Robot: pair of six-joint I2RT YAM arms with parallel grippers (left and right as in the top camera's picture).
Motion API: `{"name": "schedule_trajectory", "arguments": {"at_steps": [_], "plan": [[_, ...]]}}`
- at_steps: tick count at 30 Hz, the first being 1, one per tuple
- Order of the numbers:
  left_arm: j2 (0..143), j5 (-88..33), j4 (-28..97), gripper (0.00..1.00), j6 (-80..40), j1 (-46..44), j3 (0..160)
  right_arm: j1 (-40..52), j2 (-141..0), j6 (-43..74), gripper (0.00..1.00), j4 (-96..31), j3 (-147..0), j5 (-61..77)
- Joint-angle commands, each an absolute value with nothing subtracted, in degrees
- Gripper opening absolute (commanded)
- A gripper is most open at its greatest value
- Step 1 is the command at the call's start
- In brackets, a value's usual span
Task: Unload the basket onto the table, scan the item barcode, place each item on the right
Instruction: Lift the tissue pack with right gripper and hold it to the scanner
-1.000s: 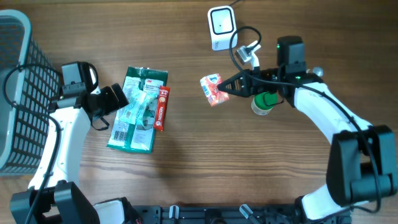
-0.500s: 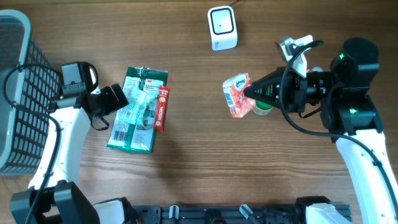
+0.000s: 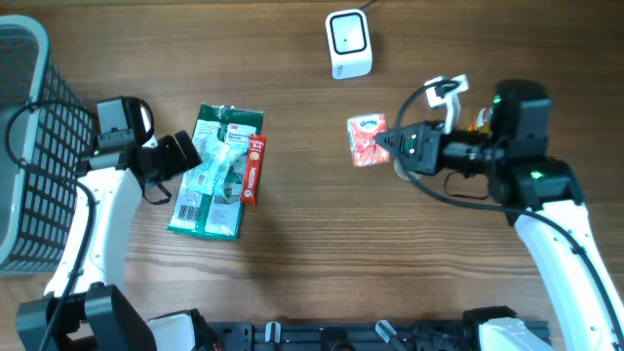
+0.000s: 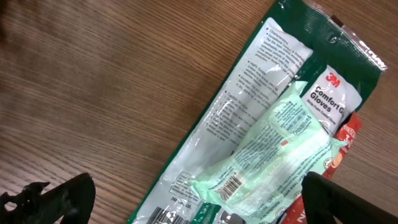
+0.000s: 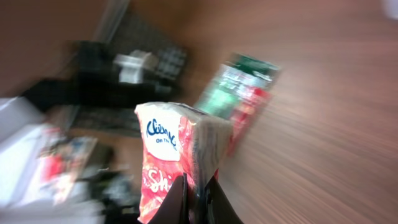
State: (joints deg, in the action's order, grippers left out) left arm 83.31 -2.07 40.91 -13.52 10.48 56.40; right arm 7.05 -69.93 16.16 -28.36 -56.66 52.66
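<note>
One basket [image 3: 21, 39]; packet [image 3: 365, 138] in right tool [image 3: 386, 143]

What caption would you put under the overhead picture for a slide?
Right gripper holds a red-and-white packet near the white scanner; open left gripper hovers by a green glove pack.

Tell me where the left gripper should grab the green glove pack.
Probably its bare long edge nearest the left gripper, coming from above: the glove pack lies flat, a pale sachet sits on top, and a red stick packet crowds the far edge.
</note>
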Motion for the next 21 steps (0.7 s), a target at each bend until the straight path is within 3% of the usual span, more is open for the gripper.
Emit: {"name": "schedule_trajectory", "arguments": {"at_steps": [1,7,14,16,21], "plan": [[83.48,-2.52,40.91,1.00,-12.38,10.28,56.16,10.46,-70.02,12.21,0.04,-30.81,-56.93,30.87],[83.48,-2.52,40.91,1.00,-12.38,10.28,56.16,11.09,-71.55,16.64,0.04,-37.17,-69.78,27.81],[83.48,-2.52,40.91,1.00,-12.38,10.28,56.16,11.09,-90.78,9.61,0.04,-71.37,-117.25,18.70],[83.48,-2.52,40.91,1.00,-12.38,10.28,56.16,11.09,-96.16,8.58,0.05,-73.56,-124.49,17.04],[83.48,-2.52,40.91,1.00,-12.38,10.28,56.16,13.37,-105.10,3.77,0.05,-67.44,-125.49,6.87]]}}
